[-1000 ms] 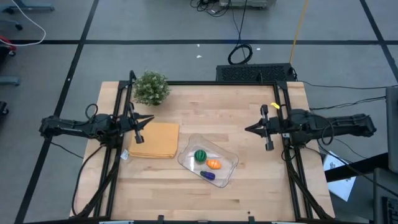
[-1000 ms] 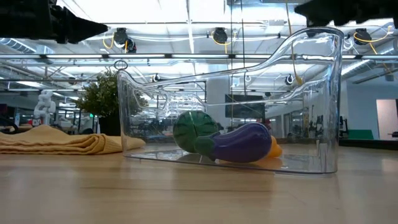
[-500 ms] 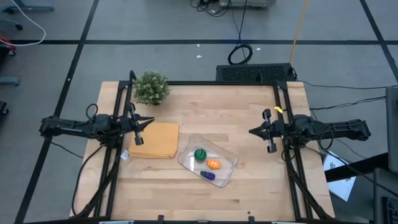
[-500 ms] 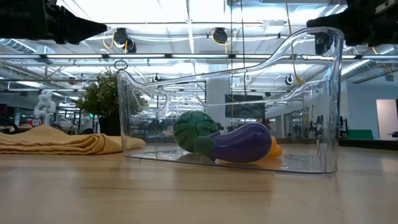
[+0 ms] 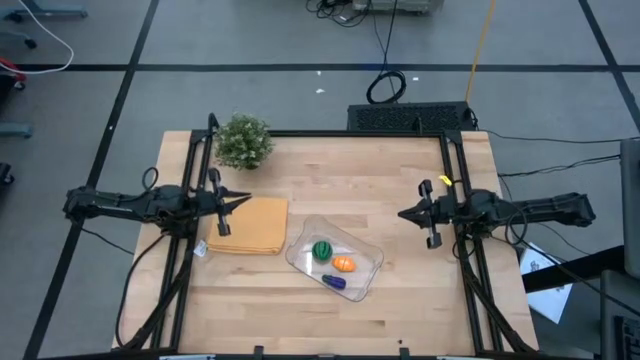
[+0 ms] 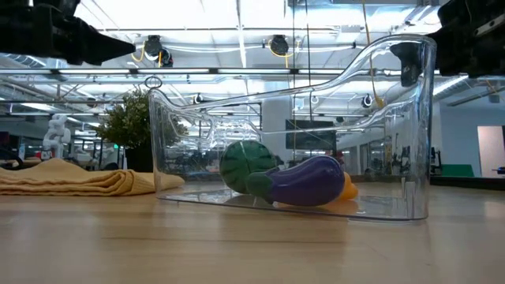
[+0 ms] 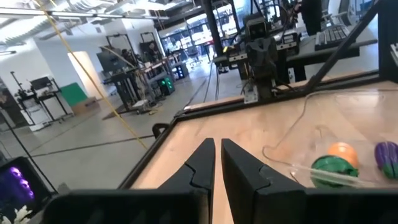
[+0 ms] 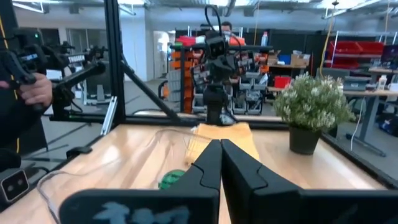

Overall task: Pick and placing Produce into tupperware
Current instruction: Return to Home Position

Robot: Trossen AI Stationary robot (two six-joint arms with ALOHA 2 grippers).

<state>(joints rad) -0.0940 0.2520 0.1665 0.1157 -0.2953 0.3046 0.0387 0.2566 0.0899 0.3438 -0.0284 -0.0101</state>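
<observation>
Produce (image 5: 341, 265): all three pieces lie inside the clear tupperware (image 5: 371, 259). The container sits flat on the wooden surface (image 5: 340, 175), just off centre toward 5 o'clock in the high view, with its long axis running roughly 10 to 4 o'clock. The green striped ball (image 5: 322, 250) is toward the container's 10 o'clock end. The orange oval (image 5: 344, 264) is just beside it at 4 o'clock, and the blue-purple piece (image 5: 334, 283) sits at 7 o'clock of the oval, near the container wall. From table height the three are bunched close: the purple piece is in front, the ball behind its end, and the oval mostly hidden. A tan folded cloth (image 5: 250, 228) lies just beside the tupperware at its 9 o'clock. A potted plant (image 5: 243, 141) stands near the surface's 11 o'clock corner, well apart from the container. The left tool (image 5: 243, 201) hangs above the surface on the 9 o'clock side, over the cloth's 11 o'clock corner, pointing toward 3 o'clock. Its fingers are drawn together with only a thin slit between them, and they grip nothing. The right tool (image 5: 402, 214) hangs on the 3 o'clock side, pointing toward 9 o'clock, at about 2 o'clock of the tupperware and well clear of it. Its fingers meet at the tips and carry nothing. Both arms lie level and stretched back over the surface's side edges. A person's hand (image 8: 36, 91) with a dark sleeve shows in the room beyond the surface in the right wrist view.
</observation>
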